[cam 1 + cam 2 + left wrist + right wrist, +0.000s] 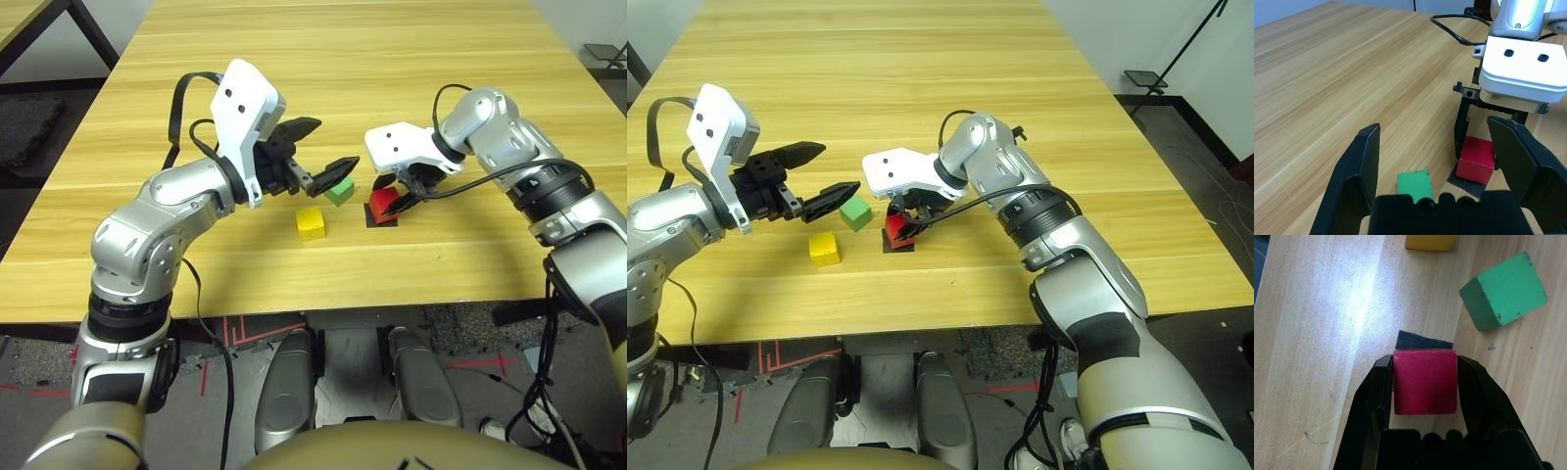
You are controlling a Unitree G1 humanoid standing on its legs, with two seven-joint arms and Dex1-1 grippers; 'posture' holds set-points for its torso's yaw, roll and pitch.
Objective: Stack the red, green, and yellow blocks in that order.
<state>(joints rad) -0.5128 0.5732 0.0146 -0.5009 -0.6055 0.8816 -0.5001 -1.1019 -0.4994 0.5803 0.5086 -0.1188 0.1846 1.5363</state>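
Nearest the robot on the pale wooden counter (pixel 411 59) sits the small matte yellow cube (pixel 311 223), alone and untouched. Just beyond it, the right gripper (pixel 1425 382) pinches the bright red matte cube (pixel 1425 381) squarely between its two black fingers, over the flat black square patch (pixel 1422 340); whether the cube is resting on the patch or a little above it cannot be told. The left gripper (pixel 1447 164) hangs above the counter with its fingers spread wide and nothing between them, and the matte green cube (pixel 1415 185) lies on the wood beneath and just ahead of them, near the red one but not touching.

Red looks to be the base of the stack, so the step in hand is judged to be seating it. Done well, the cube should sit flat and centred on the patch, and the fingers should part evenly so it does not twist or drag. The left gripper would then want its fingers square to the green cube's faces before descending.

Counted: three cubes, one of each colour; one patch; two grippers
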